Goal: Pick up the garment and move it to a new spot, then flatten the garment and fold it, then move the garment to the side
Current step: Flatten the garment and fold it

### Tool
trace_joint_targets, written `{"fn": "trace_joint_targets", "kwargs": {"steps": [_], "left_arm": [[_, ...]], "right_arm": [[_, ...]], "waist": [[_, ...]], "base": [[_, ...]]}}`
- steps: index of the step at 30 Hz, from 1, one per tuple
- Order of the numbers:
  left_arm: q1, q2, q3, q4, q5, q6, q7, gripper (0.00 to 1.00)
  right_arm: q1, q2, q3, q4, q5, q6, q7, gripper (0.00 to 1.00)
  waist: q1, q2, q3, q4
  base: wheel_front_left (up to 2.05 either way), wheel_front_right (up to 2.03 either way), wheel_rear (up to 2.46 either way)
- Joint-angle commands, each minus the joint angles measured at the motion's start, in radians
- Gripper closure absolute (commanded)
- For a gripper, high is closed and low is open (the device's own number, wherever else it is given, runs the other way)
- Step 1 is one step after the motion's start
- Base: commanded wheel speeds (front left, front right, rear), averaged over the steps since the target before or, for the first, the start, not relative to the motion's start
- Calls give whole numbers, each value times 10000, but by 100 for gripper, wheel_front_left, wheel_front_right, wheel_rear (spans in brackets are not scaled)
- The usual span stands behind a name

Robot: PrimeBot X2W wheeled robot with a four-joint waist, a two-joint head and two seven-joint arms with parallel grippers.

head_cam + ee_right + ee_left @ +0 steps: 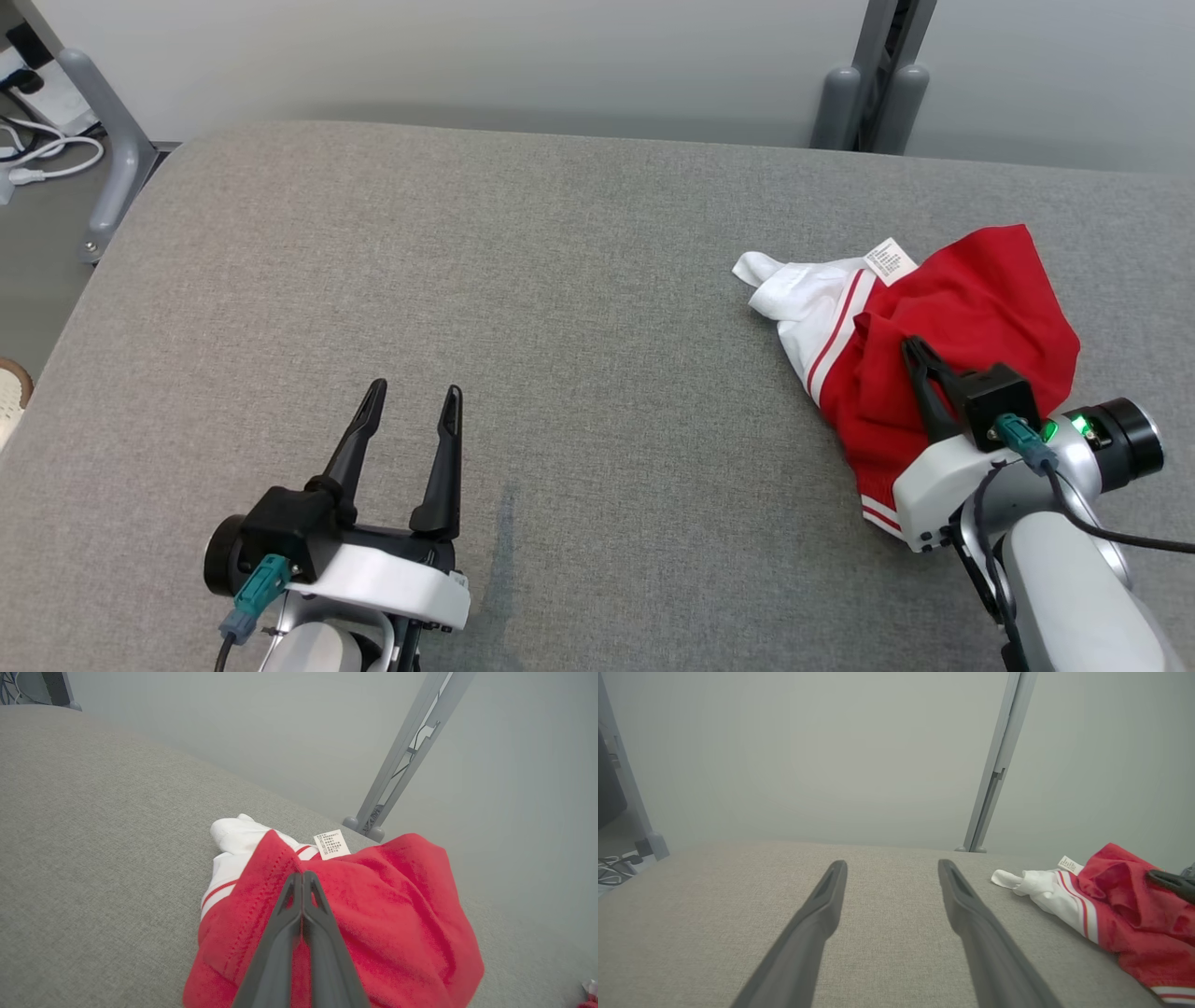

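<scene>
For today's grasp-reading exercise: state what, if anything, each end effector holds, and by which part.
The right end effector is shut on the garment, pinching a fold of its red fabric. The left end effector is open and holds nothing.

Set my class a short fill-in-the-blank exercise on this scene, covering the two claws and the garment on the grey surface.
1. The right claw is ____ on the red cloth of the garment.
2. The left claw is ____ and holds nothing.
3. Besides red, the garment has a ____ part with red stripes.
Missing words: shut; open; white.
</scene>
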Motion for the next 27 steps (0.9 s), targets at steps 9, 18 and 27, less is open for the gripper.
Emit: {"fn": "trace_joint_targets", "kwargs": {"steps": [9,18,27], "left_arm": [[-111,35,7,-33,-28,20,-35,0],[-35,32,14,-31,-91,62,-35,0],[168,36,458,-228,-255,127,-35,0]], "right_arm": [[-255,38,45,-446,281,-2,-744,100],[-1135,108,1260,-1003,1350,-2,-1274,100],[-3409,231,3242,-1002,2750,-2,-1224,100]], "waist": [[0,0,-46,-25],[0,0,-250,-17],[0,0,-637,137]], "base": [[0,0,0],[0,0,0],[0,0,0]]}}
